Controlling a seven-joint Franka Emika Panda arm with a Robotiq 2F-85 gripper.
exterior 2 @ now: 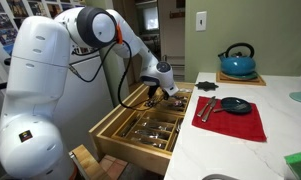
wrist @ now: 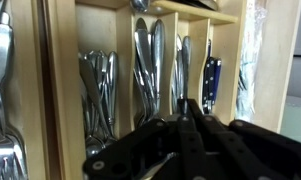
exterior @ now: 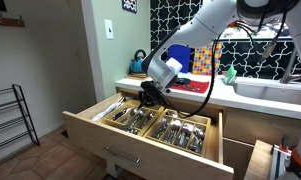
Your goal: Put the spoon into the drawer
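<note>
The light-wood drawer (exterior: 140, 148) stands pulled out under the counter; it shows in both exterior views (exterior 2: 118, 140). Its wooden compartments (wrist: 125, 60) hold several forks, spoons and a blue-handled knife (wrist: 211, 75). My gripper (exterior: 148, 97) hangs just above the back of the drawer (exterior 2: 158, 92). In the wrist view its black fingers (wrist: 190, 106) are pressed together over the cutlery compartments. A thin silvery strip (wrist: 160, 162) under the fingers looks like the spoon's handle; its bowl is hidden.
A red mat with a black pan (exterior 2: 230, 118) lies on the white counter. A teal kettle (exterior 2: 237, 62) stands at the wall, also in an exterior view (exterior: 138, 63). A sink (exterior: 275, 90) is beside the arm. A wire rack (exterior: 10, 115) stands on the floor.
</note>
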